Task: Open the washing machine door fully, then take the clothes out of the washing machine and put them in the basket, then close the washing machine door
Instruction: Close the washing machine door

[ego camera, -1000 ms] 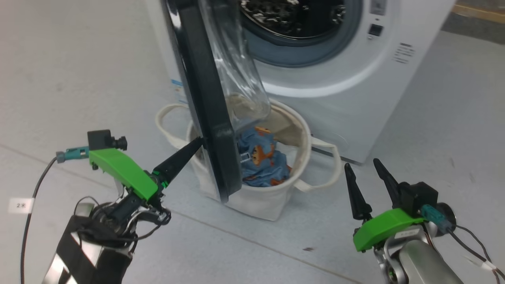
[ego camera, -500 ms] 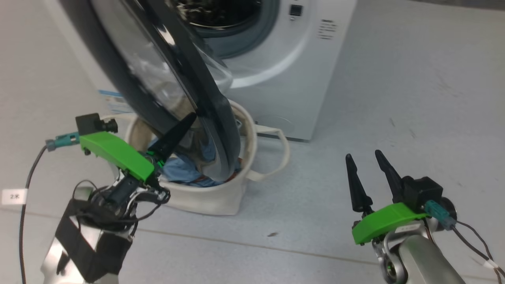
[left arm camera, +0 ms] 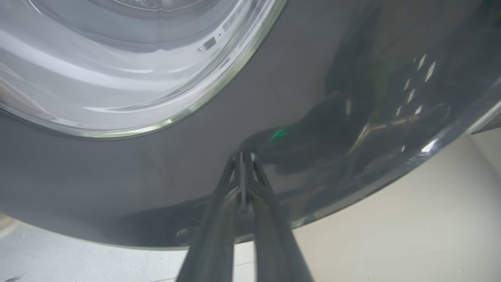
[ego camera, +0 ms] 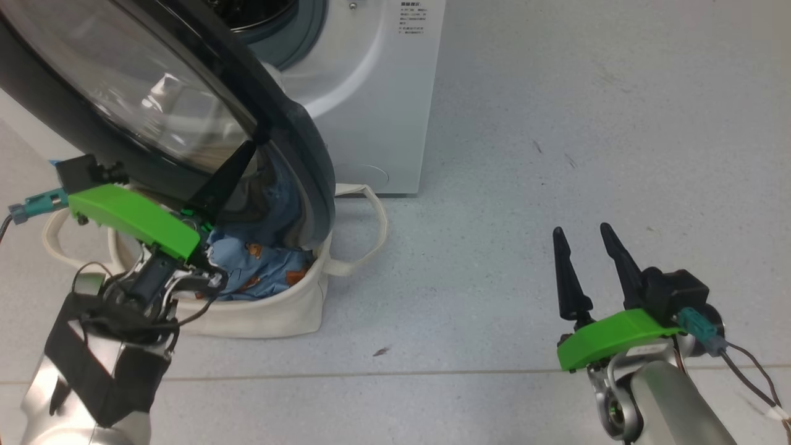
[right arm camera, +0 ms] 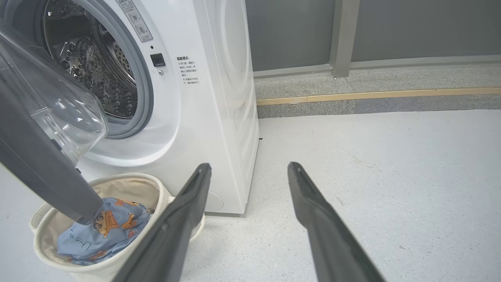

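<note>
Set to push door (ego camera: 142, 105) shut with left hand (ego camera: 249, 148), pressed together.
Touching black ring, centre left; machine (ego camera: 377, 93) up-right of it; right hand (ego camera: 582, 228) spread, well apart.

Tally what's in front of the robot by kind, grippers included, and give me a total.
washing machine: 1
washing machine door, not yet shut: 1
basket: 1
clothes, one blue printed garment in the basket: 1
grippers: 2, left gripper shut with its tip on the door, right gripper open and holding nothing
Total: 6
</note>
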`<state>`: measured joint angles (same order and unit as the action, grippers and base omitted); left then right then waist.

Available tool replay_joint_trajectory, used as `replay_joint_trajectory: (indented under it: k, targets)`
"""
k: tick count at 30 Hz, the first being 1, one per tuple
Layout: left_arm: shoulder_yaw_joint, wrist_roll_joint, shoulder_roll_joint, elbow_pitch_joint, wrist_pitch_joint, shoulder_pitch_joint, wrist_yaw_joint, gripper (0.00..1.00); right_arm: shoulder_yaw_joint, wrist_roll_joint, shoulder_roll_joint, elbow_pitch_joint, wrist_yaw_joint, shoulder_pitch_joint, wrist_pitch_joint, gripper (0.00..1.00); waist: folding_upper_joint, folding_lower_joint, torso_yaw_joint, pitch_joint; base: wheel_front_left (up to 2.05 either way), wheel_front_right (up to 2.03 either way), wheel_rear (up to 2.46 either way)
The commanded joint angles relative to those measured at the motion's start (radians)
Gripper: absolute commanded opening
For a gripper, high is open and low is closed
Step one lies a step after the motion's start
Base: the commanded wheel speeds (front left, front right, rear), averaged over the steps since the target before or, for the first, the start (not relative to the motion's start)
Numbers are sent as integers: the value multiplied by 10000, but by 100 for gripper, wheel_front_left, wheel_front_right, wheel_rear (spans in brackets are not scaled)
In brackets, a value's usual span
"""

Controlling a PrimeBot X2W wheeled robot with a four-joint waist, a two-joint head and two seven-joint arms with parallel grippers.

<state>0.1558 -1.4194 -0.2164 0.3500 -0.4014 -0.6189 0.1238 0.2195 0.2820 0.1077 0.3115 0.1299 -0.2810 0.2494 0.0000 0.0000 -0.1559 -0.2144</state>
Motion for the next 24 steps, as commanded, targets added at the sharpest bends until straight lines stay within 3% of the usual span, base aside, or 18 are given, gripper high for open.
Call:
replay_joint_trajectory:
  k: [1,3,8,17,24]
  targets:
    - [-246,178,-528,-422,182,-474,69,30,156,-90,-101,-376,8,-163,123,100,0,0,33,12,0,0,0]
    - [-154,357,-667,-464,468,-420,69,96,158,-92,-120,-365,8,-141,123,100,0,0,88,84,0,0,0]
    - [102,1524,-1429,-751,1931,-33,69,100,374,-116,-135,-280,8,-102,123,100,0,0,186,299,0,0,0]
    - [485,4706,-3197,-393,5911,1057,69,100,277,-117,-111,-281,8,29,124,100,0,0,358,630,0,0,0]
    - [23,6656,-3567,370,6618,2072,-167,100,198,-115,-58,-282,8,212,124,100,0,0,427,1009,0,0,0]
